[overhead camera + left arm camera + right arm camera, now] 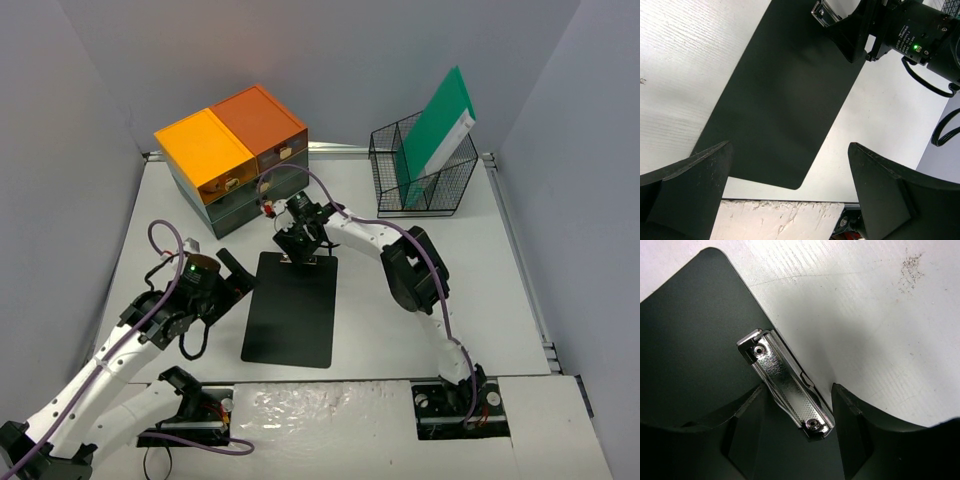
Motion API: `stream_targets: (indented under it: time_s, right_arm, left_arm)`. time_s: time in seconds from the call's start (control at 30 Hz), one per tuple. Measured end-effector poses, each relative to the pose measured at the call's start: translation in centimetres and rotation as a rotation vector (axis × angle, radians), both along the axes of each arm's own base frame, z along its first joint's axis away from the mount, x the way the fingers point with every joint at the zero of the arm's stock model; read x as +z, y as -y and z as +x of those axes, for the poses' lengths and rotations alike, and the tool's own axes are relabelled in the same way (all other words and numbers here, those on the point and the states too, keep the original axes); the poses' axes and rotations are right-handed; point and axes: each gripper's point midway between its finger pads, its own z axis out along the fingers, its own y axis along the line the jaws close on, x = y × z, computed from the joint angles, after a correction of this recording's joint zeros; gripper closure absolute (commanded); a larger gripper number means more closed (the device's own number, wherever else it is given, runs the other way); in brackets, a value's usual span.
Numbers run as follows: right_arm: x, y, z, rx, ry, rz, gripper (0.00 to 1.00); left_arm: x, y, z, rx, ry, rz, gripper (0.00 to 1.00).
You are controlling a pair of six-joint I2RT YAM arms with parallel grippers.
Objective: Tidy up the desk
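The tidying looks only partly done: a black clipboard [292,310] lies flat in the middle of the surface [500,270], well apart from the orange-topped drawer unit [235,155] at the far left and the wire basket [385,170] at the far right, where a green folder [440,125] already stands. The right pincer [797,390] straddles the metal clip [775,365] at the clipboard's far end, its fingers apart on either side and not yet clamped. The left pincer [790,146] hovers wide apart beside the board's left edge, holding nothing. By my judgement, the clipboard has yet to be gripped and put away.
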Motion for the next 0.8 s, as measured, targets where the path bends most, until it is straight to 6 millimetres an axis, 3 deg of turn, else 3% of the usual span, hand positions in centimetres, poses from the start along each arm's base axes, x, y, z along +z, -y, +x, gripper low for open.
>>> stream_targets:
  time_s: [0.3,0.8]
  right_arm:
    - [0.0,0.5,0.1,-0.064,0.001,0.037,0.57]
    - [0.0,2.5,-1.0,-0.228,-0.038,0.036,0.80]
  left_arm:
    - [0.0,0.2,0.2,-0.002,-0.005,0.005,0.03]
    - [-0.1,0.6,0.8,-0.005,-0.005,0.002,0.03]
